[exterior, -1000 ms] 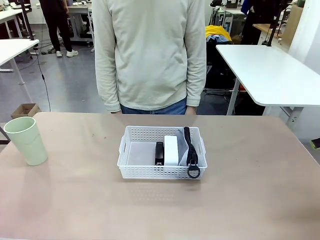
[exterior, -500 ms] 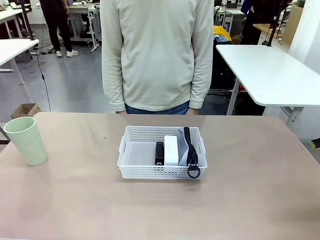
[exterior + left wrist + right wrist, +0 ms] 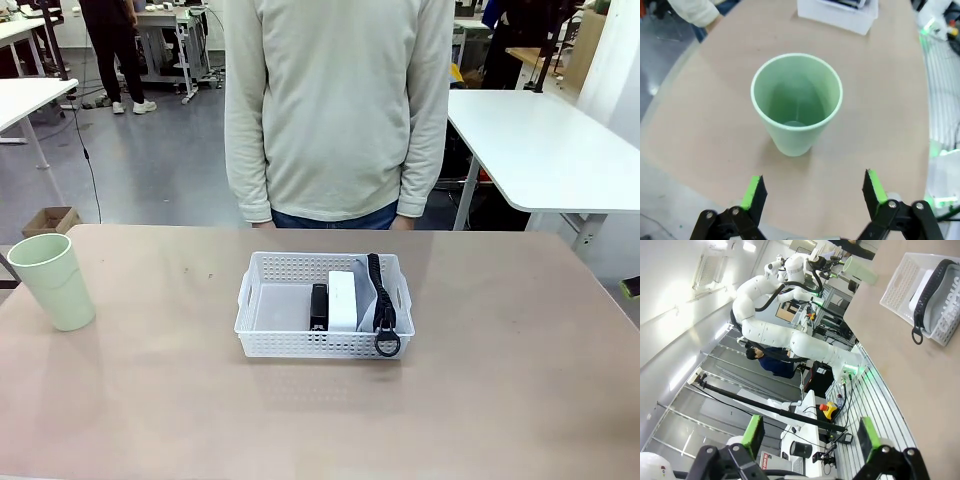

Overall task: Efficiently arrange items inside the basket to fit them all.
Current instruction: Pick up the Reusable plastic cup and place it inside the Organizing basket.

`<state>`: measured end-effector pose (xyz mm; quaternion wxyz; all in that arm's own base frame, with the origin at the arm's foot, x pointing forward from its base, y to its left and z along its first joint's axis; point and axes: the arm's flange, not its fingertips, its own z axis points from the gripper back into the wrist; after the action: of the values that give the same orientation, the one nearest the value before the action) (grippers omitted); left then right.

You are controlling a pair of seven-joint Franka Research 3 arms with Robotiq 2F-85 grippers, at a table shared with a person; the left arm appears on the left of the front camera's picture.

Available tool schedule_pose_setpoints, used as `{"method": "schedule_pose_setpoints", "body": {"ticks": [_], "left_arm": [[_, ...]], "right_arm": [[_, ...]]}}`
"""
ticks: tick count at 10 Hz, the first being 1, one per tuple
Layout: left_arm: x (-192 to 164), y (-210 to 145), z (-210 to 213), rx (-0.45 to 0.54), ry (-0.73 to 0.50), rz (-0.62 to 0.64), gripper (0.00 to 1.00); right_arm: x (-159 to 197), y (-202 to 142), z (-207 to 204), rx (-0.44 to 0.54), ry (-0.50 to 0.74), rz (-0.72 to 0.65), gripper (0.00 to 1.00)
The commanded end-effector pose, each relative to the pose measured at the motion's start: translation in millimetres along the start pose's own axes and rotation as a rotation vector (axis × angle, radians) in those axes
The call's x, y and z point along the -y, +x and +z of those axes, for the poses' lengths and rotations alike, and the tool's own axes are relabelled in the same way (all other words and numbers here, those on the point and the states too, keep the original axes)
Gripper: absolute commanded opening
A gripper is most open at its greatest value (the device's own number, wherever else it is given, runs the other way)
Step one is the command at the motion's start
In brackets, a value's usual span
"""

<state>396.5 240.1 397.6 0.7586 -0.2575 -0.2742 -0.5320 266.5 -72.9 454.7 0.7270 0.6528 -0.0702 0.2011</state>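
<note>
The white basket (image 3: 320,342) sits mid-table. Inside it, from left to right, lie a black stapler (image 3: 318,306), a white boxy device (image 3: 343,299) and a grey pouch (image 3: 366,300) whose black strap (image 3: 380,300) hangs over the front rim. The pale green cup (image 3: 53,281) stands upright and empty at the table's left edge. My left gripper (image 3: 813,179) hovers open above and just short of the cup (image 3: 796,102). My right gripper (image 3: 811,426) is open off the table's edge, with the basket (image 3: 902,282) and the pouch (image 3: 947,302) far from it.
A person in a pale sweatshirt (image 3: 338,100) stands at the far edge behind the basket, arms down. The basket's left half is bare. Open tabletop (image 3: 500,390) surrounds the basket. The basket's corner (image 3: 835,17) lies beyond the cup.
The person has shifted to the right along the far edge. The basket, its contents and the cup have not moved.
</note>
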Motion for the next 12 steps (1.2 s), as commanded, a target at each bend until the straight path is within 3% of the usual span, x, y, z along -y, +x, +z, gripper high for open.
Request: {"method": "schedule_pose_setpoints", "body": {"ticks": [1, 2, 7, 12], "left_arm": [[-2.8, -22.4, -9.1, 0.054, 0.015, -0.050, 1.00], [-4.7, -29.1, -20.2, 0.028, 0.064, -0.064, 1.00], [-29.7, -61.5, -79.8, -0.006, 0.059, -0.122, 1.00], [-33.3, -62.7, -105.4, -0.025, 0.043, -0.159, 1.00]], "right_arm": [[-2.7, 0.1, -0.8, 0.006, 0.013, 0.000, 1.00], [-2.7, 0.1, -0.8, 0.006, 0.013, 0.000, 1.00], [-2.7, 0.1, -0.8, 0.006, 0.013, 0.000, 1.00], [-2.7, 0.1, -0.8, 0.006, 0.013, 0.000, 1.00]]}}
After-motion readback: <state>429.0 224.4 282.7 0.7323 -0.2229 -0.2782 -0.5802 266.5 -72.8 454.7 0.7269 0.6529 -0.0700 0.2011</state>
